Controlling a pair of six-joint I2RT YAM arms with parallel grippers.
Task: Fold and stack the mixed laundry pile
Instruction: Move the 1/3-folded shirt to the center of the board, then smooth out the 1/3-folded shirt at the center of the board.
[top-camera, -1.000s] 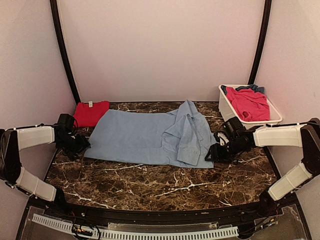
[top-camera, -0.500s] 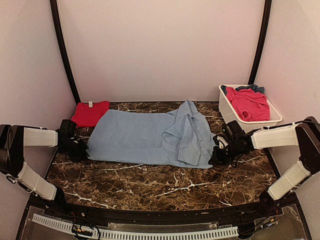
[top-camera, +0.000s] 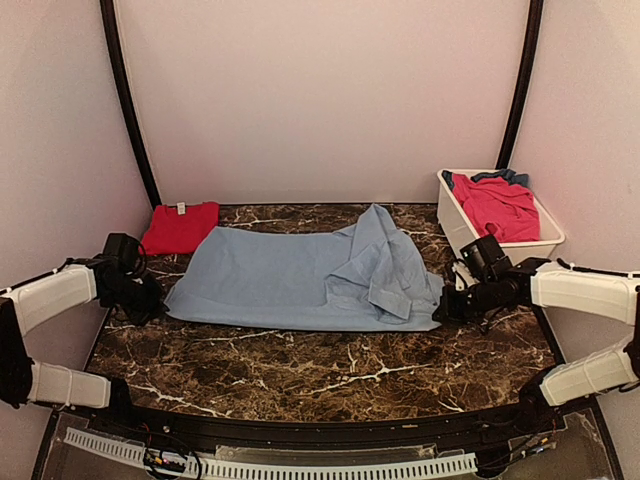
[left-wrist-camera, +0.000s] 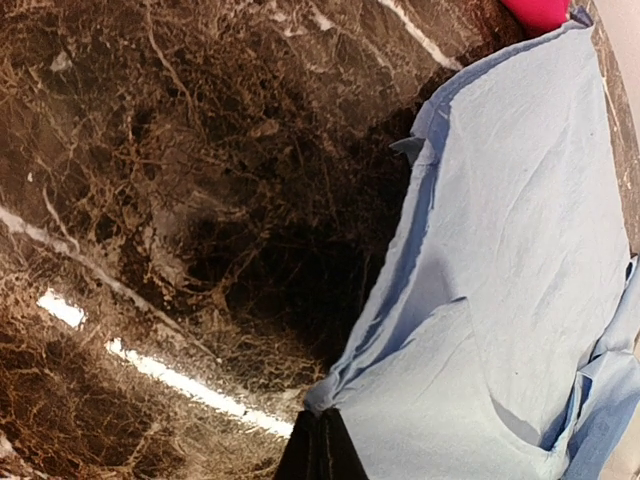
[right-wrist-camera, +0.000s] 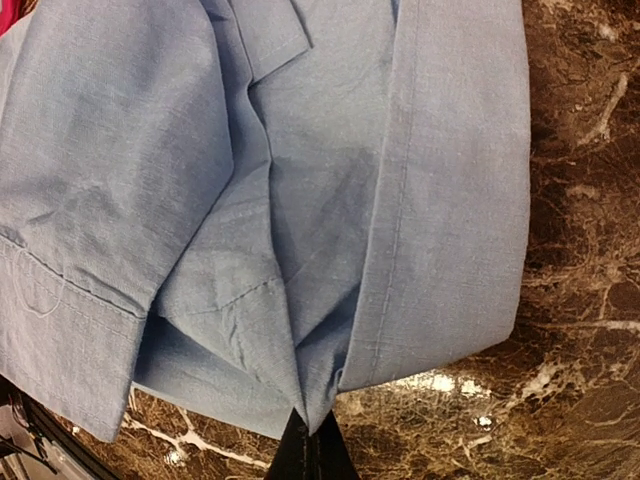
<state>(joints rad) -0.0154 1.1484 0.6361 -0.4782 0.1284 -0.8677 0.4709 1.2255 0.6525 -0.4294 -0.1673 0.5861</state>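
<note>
A large light-blue shirt (top-camera: 290, 280) lies spread across the middle of the marble table (top-camera: 330, 370). My left gripper (top-camera: 155, 298) is shut on its left front corner; in the left wrist view the light-blue shirt (left-wrist-camera: 500, 300) bunches into my left gripper (left-wrist-camera: 322, 422). My right gripper (top-camera: 445, 310) is shut on the right front corner, where folds of the light-blue shirt (right-wrist-camera: 330, 220) gather into my right gripper (right-wrist-camera: 312, 428). A folded red garment (top-camera: 180, 226) lies at the back left. Pink-red and darker blue pieces (top-camera: 495, 205) fill the tub.
A white plastic tub (top-camera: 452, 222) stands at the back right against the wall. Dark curved posts (top-camera: 125, 100) rise at both back corners. A slotted white rail (top-camera: 270, 465) runs along the near edge.
Both grippers have shut on the shirt's front corners. The arms then pulled outward, the right corner moving right, stretching the shirt wider.
</note>
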